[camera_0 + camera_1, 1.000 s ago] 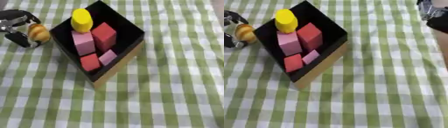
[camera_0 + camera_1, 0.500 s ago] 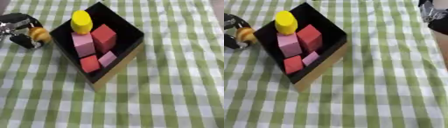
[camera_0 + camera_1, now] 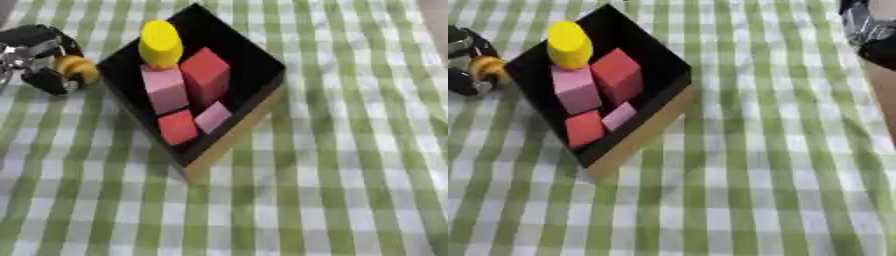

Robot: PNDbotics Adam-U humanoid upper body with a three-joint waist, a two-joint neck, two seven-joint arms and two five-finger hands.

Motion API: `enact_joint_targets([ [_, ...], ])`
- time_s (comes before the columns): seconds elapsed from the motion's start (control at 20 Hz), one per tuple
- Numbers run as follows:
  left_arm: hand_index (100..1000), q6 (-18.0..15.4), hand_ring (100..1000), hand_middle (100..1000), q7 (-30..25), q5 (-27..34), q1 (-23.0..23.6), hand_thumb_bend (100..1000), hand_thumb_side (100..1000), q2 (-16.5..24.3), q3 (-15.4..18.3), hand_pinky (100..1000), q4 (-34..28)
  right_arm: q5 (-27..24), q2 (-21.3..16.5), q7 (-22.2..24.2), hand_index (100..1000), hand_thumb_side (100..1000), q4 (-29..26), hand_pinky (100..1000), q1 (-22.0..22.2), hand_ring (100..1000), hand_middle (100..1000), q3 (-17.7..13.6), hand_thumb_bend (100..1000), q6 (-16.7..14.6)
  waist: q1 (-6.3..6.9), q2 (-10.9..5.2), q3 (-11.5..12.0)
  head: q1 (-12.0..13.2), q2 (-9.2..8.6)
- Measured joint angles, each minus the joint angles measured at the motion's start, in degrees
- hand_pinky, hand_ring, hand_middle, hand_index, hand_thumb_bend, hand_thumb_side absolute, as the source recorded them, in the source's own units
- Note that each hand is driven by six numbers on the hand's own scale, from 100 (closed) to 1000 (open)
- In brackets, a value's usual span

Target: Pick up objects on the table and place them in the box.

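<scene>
Left hand (image 3: 39, 60) at 9 o'clock of the box (image 3: 254, 107), fingers curled round an orange object (image 3: 77, 69), shape unclear, just outside the wall. Right hand (image 3: 868, 30) cut off at 2 o'clock; finger state unreadable. Box holds a yellow cylinder (image 3: 161, 44) and pink and red blocks.

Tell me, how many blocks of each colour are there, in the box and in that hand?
Yellow: 1, a cylinder in the box.
Red: 2, a big block and a small one.
Pink: 2, a tall block and a small one.
Orange: 1, a roundish piece held by the left hand.
Total: 6.
</scene>
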Motion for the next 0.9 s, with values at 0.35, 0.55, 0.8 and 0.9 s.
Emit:
enact_joint_targets([
  [0.35,704,-0.4,683,624,0.58,-0.23,0.03,135,100,0.01,0.01,788,-1.28,-0.09,0.04,-0.23,843,573,0.0,787,0.62,678,580,-0.28,100,0.2,0.32,-0.53,0.07,-0.32,0.95],
  [0.55,698,-0.43,674,615,0.65,-0.23,0.07,128,100,0.23,0.01,783,-2.85,-0.12,0.07,-0.24,843,567,0.0,788,0.93,678,581,-0.29,100,0.21,0.39,-1.77,0.29,-0.58,1.5],
  [0.8,698,-0.38,673,615,0.96,-0.19,0.08,121,100,0.61,0.06,782,-5.53,-0.23,0.07,-0.33,842,553,0.0,788,1.07,678,581,-0.39,100,0.24,0.53,-2.84,0.42,-1.15,2.4],
  [0.9,701,-0.47,679,617,1.03,-0.01,0.08,122,100,0.99,0.05,785,-7.2,-0.29,0.07,-0.36,842,550,0.0,788,1.16,678,582,-0.47,100,0.21,0.62,-3.16,0.48,-1.46,2.69],
])
